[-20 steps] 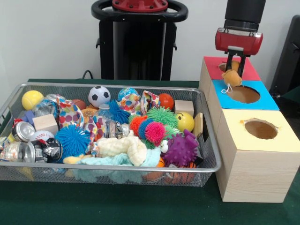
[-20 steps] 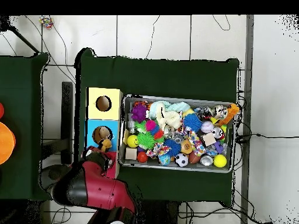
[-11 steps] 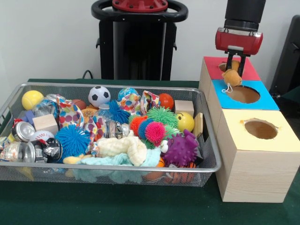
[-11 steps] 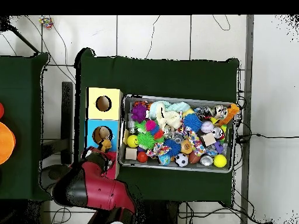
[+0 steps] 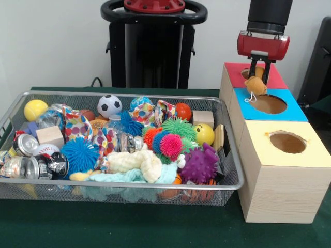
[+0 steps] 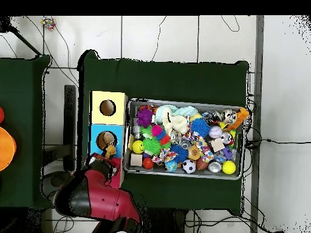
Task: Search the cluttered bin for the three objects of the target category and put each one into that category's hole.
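Note:
My gripper (image 5: 259, 76) hangs over the row of boxes at the right, shut on a small tan soft toy (image 5: 255, 86) with a white loop. The toy dangles above the line where the red-topped box (image 5: 275, 78) meets the blue-topped box (image 5: 291, 111), just behind the blue box's hole (image 5: 269, 104). The red box's hole is mostly hidden behind the gripper. In the overhead view the toy (image 6: 110, 149) sits at the blue box's hole edge, with the gripper (image 6: 107, 156) beside it. The wire bin (image 5: 120, 187) holds balls, spiky toys, cans, wooden blocks and cloths.
A yellow-topped box (image 5: 316, 153) with its own hole (image 5: 287, 142) stands nearest the camera in the row. The bin's right rim (image 5: 234, 150) runs close to the boxes. A black stand (image 5: 153, 46) rises behind the bin. Green cloth (image 5: 119, 227) covers the table.

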